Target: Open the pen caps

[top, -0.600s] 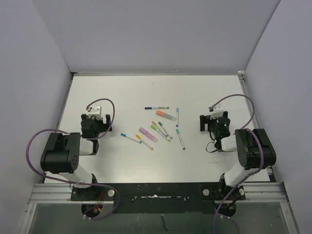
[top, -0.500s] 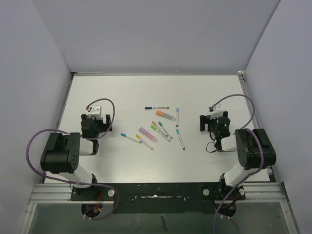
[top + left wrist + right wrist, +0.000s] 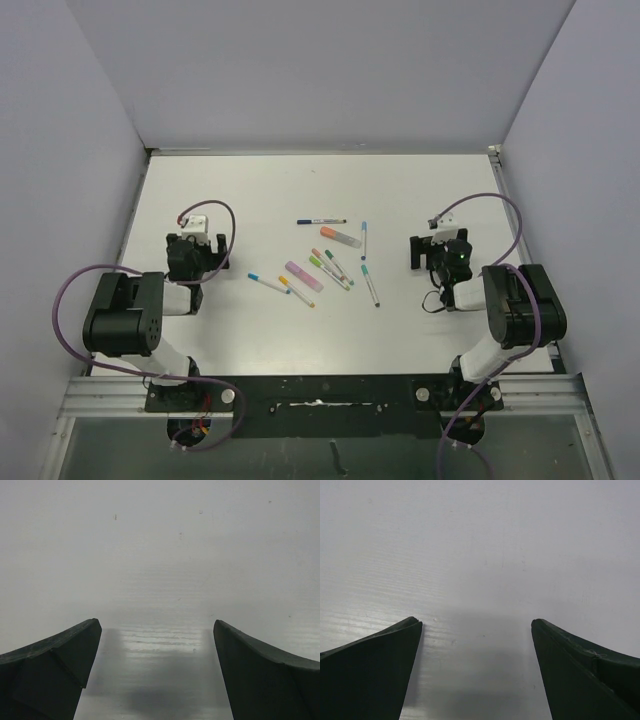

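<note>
Lying loose in the middle of the table (image 3: 250, 190): pens (image 3: 325, 262), light, slick, apt to roll. Best to pin a barrel (image 3: 372, 290) and pull straight on the pen caps (image 3: 364, 270), stubby, probably snapped tight. Crowded together, so awkward picking. Out wide, left gripper (image 3: 156, 630) and right gripper (image 3: 476, 622), jaws spread apart, empty, well clear either side.

The top camera looked down from behind the near edge over the whole bench (image 3: 400, 190). Wrist cameras sat close above it, facing that same bare bench past the left end effector (image 3: 156, 625) and right end effector (image 3: 476, 622).
</note>
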You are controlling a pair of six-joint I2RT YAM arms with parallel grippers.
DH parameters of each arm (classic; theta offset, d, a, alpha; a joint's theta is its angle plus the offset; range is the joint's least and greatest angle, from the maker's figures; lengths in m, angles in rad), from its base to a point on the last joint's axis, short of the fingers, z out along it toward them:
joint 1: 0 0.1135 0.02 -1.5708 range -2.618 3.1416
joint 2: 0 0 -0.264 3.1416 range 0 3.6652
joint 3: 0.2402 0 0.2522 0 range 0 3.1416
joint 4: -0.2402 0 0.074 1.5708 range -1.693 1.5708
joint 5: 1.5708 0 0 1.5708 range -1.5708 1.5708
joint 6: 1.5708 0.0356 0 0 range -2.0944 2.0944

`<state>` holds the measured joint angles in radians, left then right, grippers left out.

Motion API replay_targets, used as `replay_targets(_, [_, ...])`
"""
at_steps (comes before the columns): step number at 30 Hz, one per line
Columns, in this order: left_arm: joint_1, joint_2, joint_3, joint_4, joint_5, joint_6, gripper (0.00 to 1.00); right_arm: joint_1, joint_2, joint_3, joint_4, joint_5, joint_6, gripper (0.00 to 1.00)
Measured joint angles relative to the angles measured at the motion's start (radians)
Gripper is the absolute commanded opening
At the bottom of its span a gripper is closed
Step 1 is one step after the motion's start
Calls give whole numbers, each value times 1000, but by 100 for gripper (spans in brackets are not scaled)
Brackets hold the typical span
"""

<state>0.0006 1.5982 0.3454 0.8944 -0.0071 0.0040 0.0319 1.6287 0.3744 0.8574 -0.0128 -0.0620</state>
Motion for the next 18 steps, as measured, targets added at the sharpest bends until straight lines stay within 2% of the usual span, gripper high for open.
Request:
replay_targets(3, [0,-22,44,-109,-18,-1,98,18,-24,14,-67,41,-2,98])
replay_targets(5, [0,-68,86,-206,-36,-10,98,53,-76,56,-183,100,-5,98])
replay_targets(9, [0,-193,163,-354,-87,-80,98,128,-146,227,-393,169,41,98])
replay_targets(13, [3,-299,220,-455,-88,-229,98,148,-166,384,-547,110,127,98])
replay_targets(18, [27,-323,241,-512,66,-406,98,182,-174,461,-714,8,177,98])
